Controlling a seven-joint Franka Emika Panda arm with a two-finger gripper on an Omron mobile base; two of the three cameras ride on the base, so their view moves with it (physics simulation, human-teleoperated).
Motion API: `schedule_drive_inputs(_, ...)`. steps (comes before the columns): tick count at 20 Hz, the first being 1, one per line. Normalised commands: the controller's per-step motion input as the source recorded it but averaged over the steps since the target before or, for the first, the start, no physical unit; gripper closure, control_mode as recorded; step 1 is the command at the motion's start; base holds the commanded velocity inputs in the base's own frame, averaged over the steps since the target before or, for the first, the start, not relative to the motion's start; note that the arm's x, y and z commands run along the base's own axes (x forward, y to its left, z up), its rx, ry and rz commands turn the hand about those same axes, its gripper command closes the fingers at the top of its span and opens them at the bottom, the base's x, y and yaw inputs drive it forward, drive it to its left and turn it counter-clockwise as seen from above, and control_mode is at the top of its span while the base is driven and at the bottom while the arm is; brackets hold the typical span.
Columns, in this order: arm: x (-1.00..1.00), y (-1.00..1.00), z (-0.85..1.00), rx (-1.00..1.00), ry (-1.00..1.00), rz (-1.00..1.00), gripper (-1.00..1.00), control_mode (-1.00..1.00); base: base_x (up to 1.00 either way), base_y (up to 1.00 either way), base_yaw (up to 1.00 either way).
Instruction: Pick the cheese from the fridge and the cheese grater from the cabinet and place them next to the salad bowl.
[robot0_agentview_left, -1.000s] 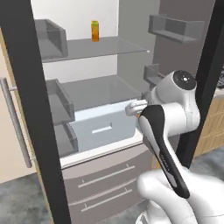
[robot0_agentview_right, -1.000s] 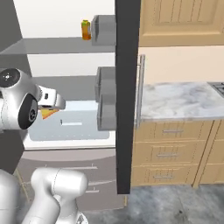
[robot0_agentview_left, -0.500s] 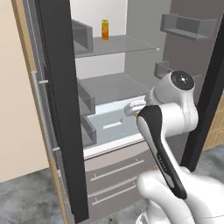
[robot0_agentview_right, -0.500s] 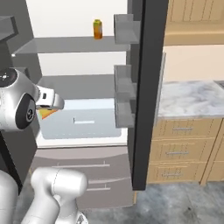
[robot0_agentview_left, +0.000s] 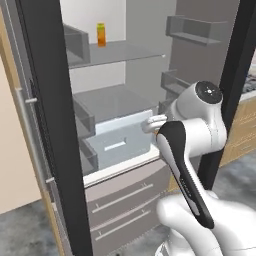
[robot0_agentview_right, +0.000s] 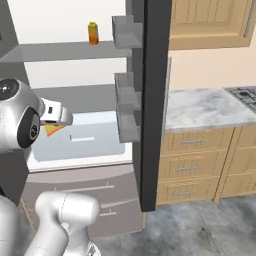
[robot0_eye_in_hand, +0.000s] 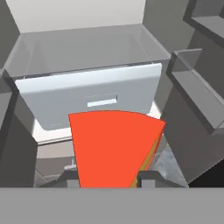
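- One cheese (robot0_eye_in_hand: 114, 146): a wedge showing a broad red face with a thin yellow-orange edge on its right. In the right base view its orange tip (robot0_agentview_right: 51, 129) pokes out just below the white wrist.
- One hand (robot0_eye_in_hand: 107, 178): its two dark fingertips (robot0_eye_in_hand: 150, 177) rise on either side of the wedge's lower end, closed on the cheese.
- One fridge (robot0_agentview_left: 47, 125), door swung open, grey inside. I count two translucent shelves (robot0_agentview_right: 65, 50) and one pale blue-white drawer (robot0_agentview_left: 120, 145) below them, with two grey pull-out fronts lower down.
- One orange carton (robot0_agentview_left: 101, 34) stands upright on the top shelf, well apart from the hand.
- Door bins (robot0_agentview_right: 127, 105) hang on the inner side of the dark door, three in the right base view.
- The arm is bent sharply at the elbow, forearm raised, the wrist level in front of the drawer and outside the fridge's interior; the hand looks toward the drawer front.
- One marble surface (robot0_agentview_right: 210, 106) sits right of the fridge over tan drawers (robot0_agentview_right: 187, 162).
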Motion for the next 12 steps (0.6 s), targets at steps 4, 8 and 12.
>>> schedule_drive_inputs(4,0.0,0.0,0.0,0.0,0.0,0.0,1.0,1.0,-0.24,0.08,-0.64)
schedule_drive_inputs(8,0.0,0.0,0.0,0.0,0.0,0.0,1.0,1.0,-0.21,0.09,-0.7)
schedule_drive_inputs(12,0.0,0.0,0.0,0.0,0.0,0.0,1.0,1.0,-0.53,0.29,-0.52)
